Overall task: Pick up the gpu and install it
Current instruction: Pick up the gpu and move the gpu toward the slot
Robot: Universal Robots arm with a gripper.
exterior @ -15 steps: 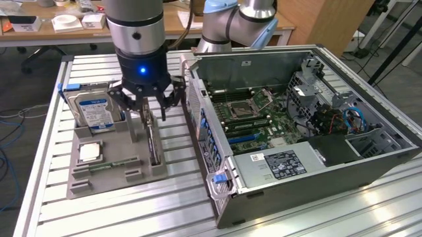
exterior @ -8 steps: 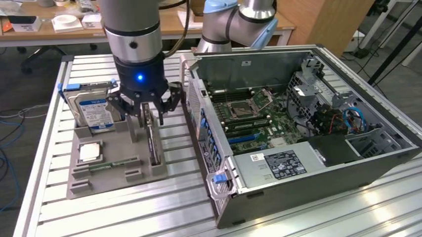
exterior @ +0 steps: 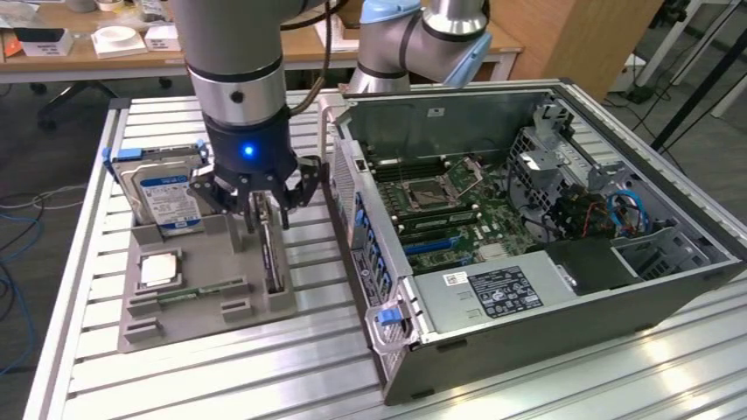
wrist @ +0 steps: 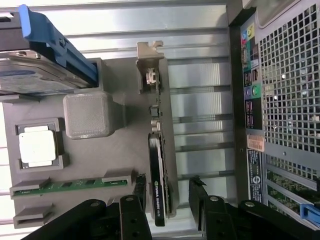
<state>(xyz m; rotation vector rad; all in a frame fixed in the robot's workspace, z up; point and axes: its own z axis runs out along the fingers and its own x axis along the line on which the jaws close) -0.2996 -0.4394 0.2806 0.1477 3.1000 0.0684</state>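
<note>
In the left half of the exterior view, the pincer (exterior: 266, 215) hangs over a grey holder (exterior: 198, 308) that sits on the slatted metal table (exterior: 233, 376). The graphics card (exterior: 271, 261) stands on its edge in a slot along the holder's side nearest the computer case (exterior: 526, 289). In the wrist view the pincer (wrist: 169, 194) is apart, with one finger (wrist: 140, 192) on each side of the card (wrist: 159, 170). One finger is just beside the black face, and a gap shows at the other. A hard drive (exterior: 164, 197) stands upright at the holder's far end. A processor chip (exterior: 157, 269) and a memory stick (exterior: 192, 293) lie in their own pockets. The case lies open, motherboard showing.
</note>
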